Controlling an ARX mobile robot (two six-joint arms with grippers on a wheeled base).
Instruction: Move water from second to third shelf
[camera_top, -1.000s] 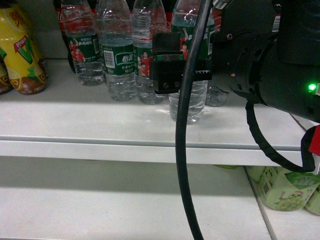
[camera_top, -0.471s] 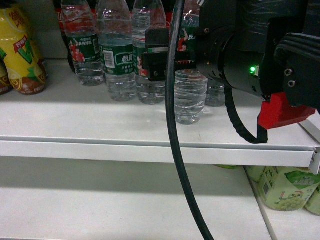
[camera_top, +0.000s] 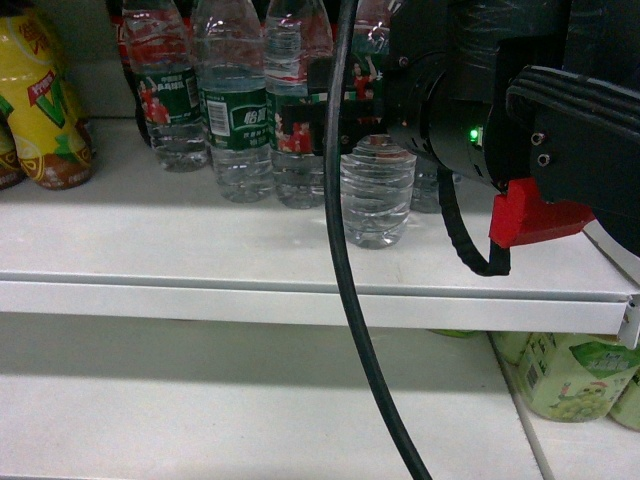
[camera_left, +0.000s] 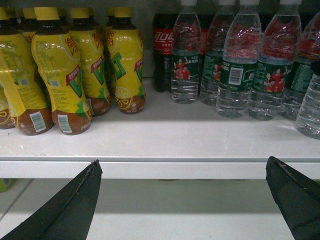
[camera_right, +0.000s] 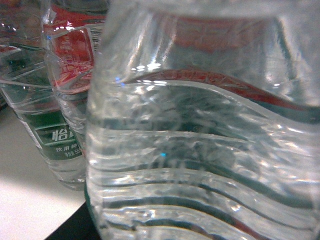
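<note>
The water (camera_top: 377, 195), a clear ribbed bottle with a green label, stands upright on the upper white shelf (camera_top: 200, 245), in front of a row of like bottles. My right gripper (camera_top: 362, 120) reaches in at label height. One dark finger (camera_top: 318, 120) sits beside the bottle's left side, and the arm hides the other. In the right wrist view the water (camera_right: 200, 150) fills the frame between the jaws. The water (camera_left: 310, 110) also shows at the right edge of the left wrist view. My left gripper (camera_left: 182, 165) hangs open and empty below the shelf lip.
Other water bottles (camera_top: 235, 110) line the back. Yellow tea bottles (camera_top: 45, 110) stand at left, with a cola bottle (camera_left: 162, 55) behind. A black cable (camera_top: 345, 300) hangs across the middle. Pale green bottles (camera_top: 570, 375) stand on the lower shelf (camera_top: 250, 410) at right.
My right arm has pushed further into the shelf, and its finger has shifted right, in toward the water bottle. The bottle itself has stayed standing in the same spot.
</note>
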